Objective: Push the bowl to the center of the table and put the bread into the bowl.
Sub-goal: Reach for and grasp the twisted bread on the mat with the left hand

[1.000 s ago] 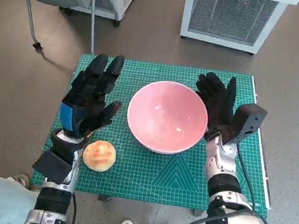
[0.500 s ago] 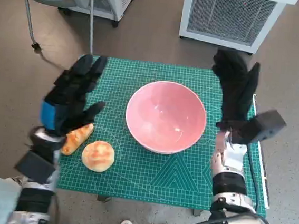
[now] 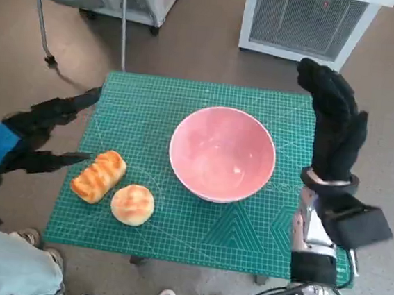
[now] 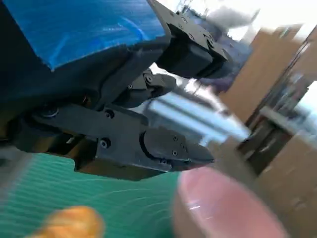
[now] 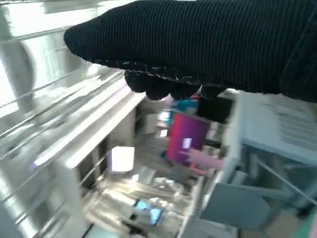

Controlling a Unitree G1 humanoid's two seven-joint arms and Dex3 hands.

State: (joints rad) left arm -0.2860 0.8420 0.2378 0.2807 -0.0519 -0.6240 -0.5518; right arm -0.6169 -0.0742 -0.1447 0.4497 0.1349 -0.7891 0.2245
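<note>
A pink bowl (image 3: 222, 153) stands empty near the middle of the green mat (image 3: 196, 224); the left wrist view shows its rim (image 4: 223, 206). Left of it lie a long golden bread roll (image 3: 98, 175) and a round bun (image 3: 133, 205), side by side. The roll also shows blurred in the left wrist view (image 4: 69, 224). My left hand (image 3: 34, 133) hovers off the mat's left edge, fingers spread, holding nothing. My right hand (image 3: 333, 129) is raised above the mat's right edge, fingers extended and empty, apart from the bowl.
A white slatted unit (image 3: 307, 22) stands on the floor behind the table. A chair's legs (image 3: 44, 28) and a thin pole (image 3: 123, 22) are at the back left. A person's pale-clothed legs show at the lower left. The right wrist view shows my black fingers above blurred room furniture.
My left hand has swung out leftward off the mat, uncovering the long roll. My right hand has lifted away from the bowl's right side and up. The bowl stays in place.
</note>
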